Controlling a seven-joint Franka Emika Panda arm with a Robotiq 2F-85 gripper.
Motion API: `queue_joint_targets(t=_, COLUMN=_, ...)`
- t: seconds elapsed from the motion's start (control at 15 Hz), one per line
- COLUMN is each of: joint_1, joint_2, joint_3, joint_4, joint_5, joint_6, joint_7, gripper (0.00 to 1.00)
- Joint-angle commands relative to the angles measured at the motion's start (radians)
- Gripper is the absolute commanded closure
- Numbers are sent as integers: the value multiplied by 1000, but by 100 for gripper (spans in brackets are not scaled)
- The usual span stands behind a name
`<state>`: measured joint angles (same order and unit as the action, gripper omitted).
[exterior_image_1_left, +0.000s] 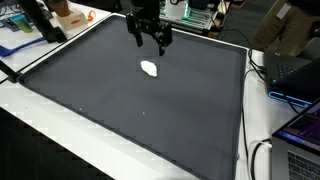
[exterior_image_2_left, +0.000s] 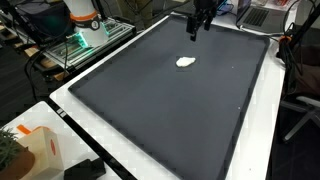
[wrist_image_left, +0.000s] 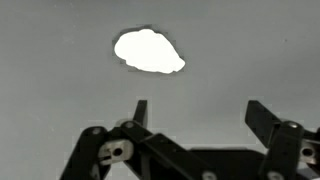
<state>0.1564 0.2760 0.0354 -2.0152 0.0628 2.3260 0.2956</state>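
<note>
A white lump (wrist_image_left: 148, 51) lies flat on the dark mat (exterior_image_1_left: 120, 110) that covers most of the desk (exterior_image_1_left: 35, 118). It sits near the middle of the mat, roughly midway between the mat's two long sides. In the wrist view its long axis runs side to side, tipped slightly down to the right. The left end is broader and the right end narrows to a blunt point. Its edge is ragged, and I cannot tell what it is made of.

The gripper (wrist_image_left: 198, 108) hangs above the mat with its jaws spread wide, holding nothing, a little short of the lump. An orange-and-white box (exterior_image_2_left: 40, 150) stands off a mat corner, cut off by the picture's edge, and any print on it is too small to read.
</note>
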Motion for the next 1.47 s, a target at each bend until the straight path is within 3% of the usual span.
queue_joint_targets(t=0.0, joint_1=-8, joint_2=61, joint_3=-3, joint_4=128, joint_5=-14, joint_6=-125, joint_7=48, gripper=0)
queue_joint_targets(t=0.47, joint_1=-16, joint_2=178, joint_3=-23, joint_4=353, joint_5=-18, joint_6=-350, joint_7=71, gripper=0)
queue_joint_targets(t=1.4, joint_1=-17, joint_2=409, joint_3=-49, joint_4=756, joint_5=-24, joint_6=-697, joint_7=93, gripper=0)
